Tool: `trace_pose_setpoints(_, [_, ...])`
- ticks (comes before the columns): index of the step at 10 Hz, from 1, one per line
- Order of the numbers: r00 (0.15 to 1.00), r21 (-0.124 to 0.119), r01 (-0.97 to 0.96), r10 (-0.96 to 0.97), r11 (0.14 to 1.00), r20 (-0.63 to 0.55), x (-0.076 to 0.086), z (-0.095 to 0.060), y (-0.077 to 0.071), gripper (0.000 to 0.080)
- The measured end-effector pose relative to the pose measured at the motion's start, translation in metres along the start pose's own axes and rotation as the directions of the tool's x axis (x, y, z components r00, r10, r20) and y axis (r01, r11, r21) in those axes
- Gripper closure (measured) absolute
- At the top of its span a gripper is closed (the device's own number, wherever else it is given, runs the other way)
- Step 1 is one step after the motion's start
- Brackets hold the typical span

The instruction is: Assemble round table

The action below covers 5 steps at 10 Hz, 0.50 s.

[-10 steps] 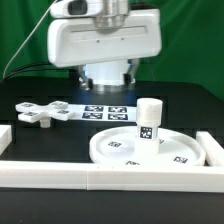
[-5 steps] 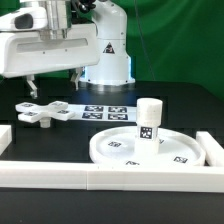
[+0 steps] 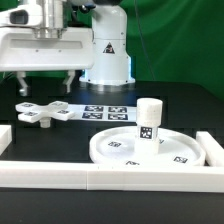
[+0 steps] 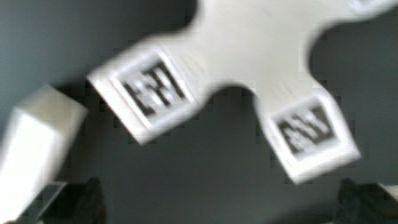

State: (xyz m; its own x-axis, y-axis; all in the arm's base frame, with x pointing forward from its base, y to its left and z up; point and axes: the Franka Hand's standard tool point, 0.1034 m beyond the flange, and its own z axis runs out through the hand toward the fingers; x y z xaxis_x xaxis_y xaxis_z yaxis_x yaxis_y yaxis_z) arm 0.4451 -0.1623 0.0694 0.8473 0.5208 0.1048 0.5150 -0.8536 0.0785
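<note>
One pincer [image 3: 49, 88], jaws spread, above cross-shaped piece [image 3: 40, 112].

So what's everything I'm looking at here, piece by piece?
round disc: 1, white with tags, on the table toward the exterior view's right
cylinder leg: 1, white with a tag, standing upright on the round disc
cross-shaped piece: 1, white with tags, raised off the table on a short peg at the exterior view's left
marker board: 1, white with four tags, flat at mid-table
border rails: 3 stretches, white, along the front and both sides
table: 1, black
backdrop: 1, green, behind everything
robot arm: 1, white, at the back
fingers: 2, white, open, above the cross-shaped piece, holding nothing
</note>
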Motion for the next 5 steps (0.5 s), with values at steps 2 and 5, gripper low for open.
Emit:
trace_pose_setpoints(2, [1.000,0.035,-0.007,0.006,0.999,0.020,-0.014,0.004,0.014,0.0150])
trace_pose_setpoints(5, [0.998,0.059,-0.025,0.022,0.998,0.054,-0.005,0.006,0.003,0.0150])
